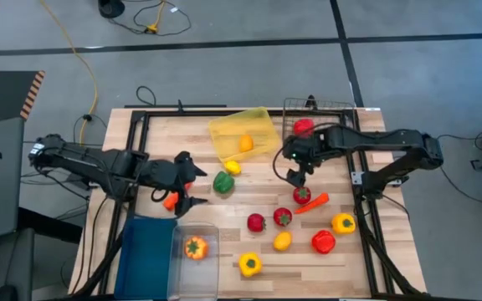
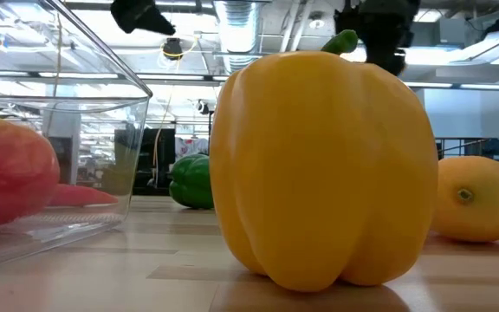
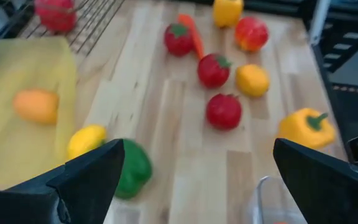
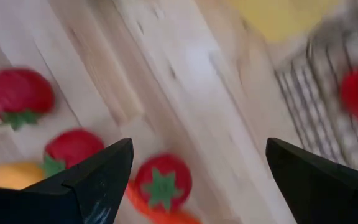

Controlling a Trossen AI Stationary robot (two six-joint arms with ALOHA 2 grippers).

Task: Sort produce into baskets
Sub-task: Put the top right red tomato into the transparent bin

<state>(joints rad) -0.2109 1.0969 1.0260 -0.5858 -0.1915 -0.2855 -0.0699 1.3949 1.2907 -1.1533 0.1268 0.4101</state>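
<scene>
Produce mostly unsorted

Desk (image 1: 224, 134) holds loose produce toward 4 o'clock. Right hand (image 1: 296, 171), released and empty, is high above a tomato (image 1: 302, 195) beside the carrot (image 1: 312, 203); best descend centred, avoiding the carrot. Left hand (image 1: 187, 182) waits released at 9 o'clock.

Bright overhead light; wrist views blurred (motion smear).

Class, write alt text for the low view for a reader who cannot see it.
A large yellow pepper with a green stem fills the middle of the wooden table. A clear plastic bin holding an orange-red fruit stands left, a green pepper behind, a lemon right.
</scene>
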